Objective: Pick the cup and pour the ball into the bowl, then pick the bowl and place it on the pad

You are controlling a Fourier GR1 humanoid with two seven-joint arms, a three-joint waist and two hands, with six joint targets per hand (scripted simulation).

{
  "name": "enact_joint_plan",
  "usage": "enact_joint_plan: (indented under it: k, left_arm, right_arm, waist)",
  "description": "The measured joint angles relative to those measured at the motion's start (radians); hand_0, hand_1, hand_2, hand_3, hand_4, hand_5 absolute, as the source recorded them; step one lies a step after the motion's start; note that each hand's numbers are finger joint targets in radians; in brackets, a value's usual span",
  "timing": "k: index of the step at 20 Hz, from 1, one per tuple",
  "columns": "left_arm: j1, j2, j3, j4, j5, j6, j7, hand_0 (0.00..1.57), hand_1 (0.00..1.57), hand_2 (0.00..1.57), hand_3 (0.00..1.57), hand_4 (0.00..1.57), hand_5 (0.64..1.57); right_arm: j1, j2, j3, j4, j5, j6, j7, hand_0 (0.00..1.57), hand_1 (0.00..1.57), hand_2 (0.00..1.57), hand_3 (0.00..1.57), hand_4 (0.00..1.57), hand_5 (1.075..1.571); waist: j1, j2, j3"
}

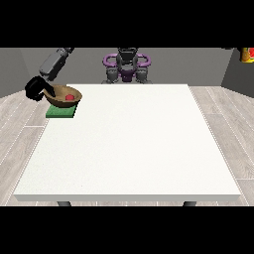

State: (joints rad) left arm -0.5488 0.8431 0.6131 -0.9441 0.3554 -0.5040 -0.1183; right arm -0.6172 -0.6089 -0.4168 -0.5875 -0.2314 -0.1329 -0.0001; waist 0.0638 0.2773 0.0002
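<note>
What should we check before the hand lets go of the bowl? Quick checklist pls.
1. Red ball inside the brown bowl: ok.
2. Bowl over the green pad: ok, it sits at the pad's top edge.
3. Bowl resting flat on the pad: cannot tell; contact is hidden from this view.
4. Hand at the view's left at the bowl's left rim: ok.
5. Pad fully on the white table: not ok; it lies at the left edge and looks to overhang.
6. Cup out of the way: ok; it is held up at the view's top right edge.
</note>
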Motion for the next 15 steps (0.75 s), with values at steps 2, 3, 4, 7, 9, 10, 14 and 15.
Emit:
enact_joint_plan:
  k: [2,3,4,7,9,10,14,15]
  left_arm:
    - [0.003,0.001,-0.001,-0.003,0.002,-0.001,-0.011,0.00,0.00,0.00,0.00,1.19,1.567]
    - [0.004,-0.004,-0.006,-0.014,0.005,0.001,-0.007,0.00,0.00,0.00,0.00,1.19,1.567]
    - [0.001,0.001,-0.007,-0.020,0.009,0.002,-0.002,0.00,0.00,0.00,0.00,1.19,1.568]
    - [-0.002,0.020,-0.002,-0.002,0.014,-0.015,-0.014,0.00,0.00,0.00,0.00,1.21,1.568]
    - [-0.013,0.025,-0.002,0.000,0.022,-0.014,-0.008,0.00,0.00,0.00,0.00,1.21,1.569]
    - [-0.003,0.004,-0.012,-0.027,0.022,0.000,0.000,0.00,0.00,0.00,0.00,1.19,1.569]
    - [0.004,-0.044,-0.054,-0.094,0.025,0.039,0.057,0.00,0.00,0.00,0.00,1.19,1.569]
    - [0.015,-0.056,-0.063,-0.096,0.016,0.047,0.056,0.00,0.00,0.00,0.00,1.19,1.569]
  right_arm:
    - [-0.004,-0.007,0.002,0.007,0.009,-0.009,-0.017,1.15,1.15,1.32,1.00,0.19,1.532]
    - [-0.004,-0.008,0.002,0.016,0.014,-0.018,-0.032,0.93,0.93,1.10,1.04,0.16,1.509]
    - [-0.007,-0.008,0.004,0.025,0.018,-0.019,-0.039,0.64,0.64,0.69,1.01,0.00,1.469]
    - [-0.021,-0.020,0.034,0.030,0.041,0.002,-0.014,0.00,0.00,0.00,0.00,0.00,1.435]
    - [-0.036,-0.028,0.052,0.036,0.055,0.021,-0.005,0.00,0.00,0.00,0.00,0.00,1.407]
    - [-0.030,-0.024,0.055,0.051,0.060,0.024,-0.015,0.00,0.00,0.00,0.00,0.00,1.400]
    - [-0.045,-0.047,0.076,0.084,0.085,0.048,0.013,0.00,0.00,0.00,0.00,0.00,1.383]
    - [-0.046,-0.053,0.086,0.080,0.091,0.055,0.033,0.00,0.00,0.00,0.00,0.20,1.375]
  waist:
    - [0.006,0.006,0.0001]
    - [0.011,0.006,0.0001]
    - [0.015,0.010,0.0002]
    - [0.029,0.023,-0.0001]
    - [0.034,0.031,0.0003]
    - [0.040,0.018,0.0002]
    - [0.044,-0.030,0.0012]
    - [0.038,-0.055,0.0007]
